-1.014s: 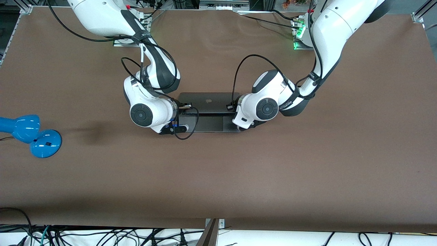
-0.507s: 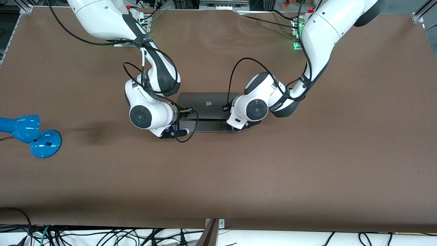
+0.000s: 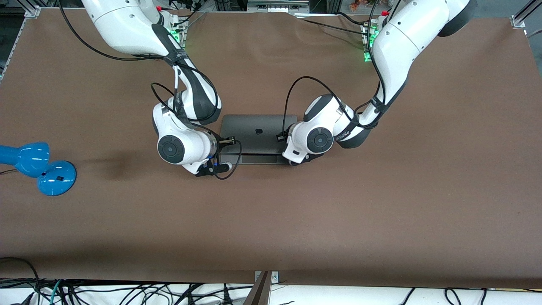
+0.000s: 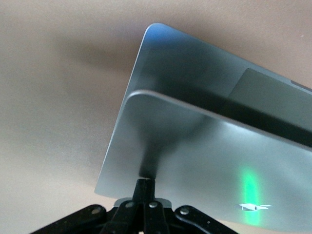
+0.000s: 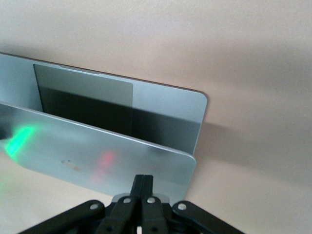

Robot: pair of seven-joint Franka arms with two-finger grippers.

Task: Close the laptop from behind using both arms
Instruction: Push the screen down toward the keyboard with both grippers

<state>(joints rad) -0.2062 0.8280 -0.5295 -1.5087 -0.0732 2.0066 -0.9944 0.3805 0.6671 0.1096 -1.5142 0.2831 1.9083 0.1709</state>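
Observation:
The space-grey laptop [image 3: 254,132] lies mid-table with its lid tilted low over the base, and only a thin strip of base [image 3: 258,159] shows. My left gripper [image 4: 146,186] is shut, its fingertips pressed on the back of the lid [image 4: 204,161] at the corner toward the left arm's end; the base and trackpad [image 4: 263,90] show under the lid. My right gripper [image 5: 142,183] is shut and pressed on the lid's back [image 5: 97,153] at the corner toward the right arm's end, over the base [image 5: 161,105]. In the front view both hands flank the laptop: my right hand on the left [image 3: 296,161], my left hand on the right [image 3: 214,166].
A blue desk lamp [image 3: 40,166] lies at the right arm's end of the table. Black cables loop from both wrists beside the laptop. Arm bases with green lights [image 3: 367,44] stand along the table's edge farthest from the front camera.
The lid has swung further down toward the base, so less of the base shows. Both grippers moved down with it while staying shut.

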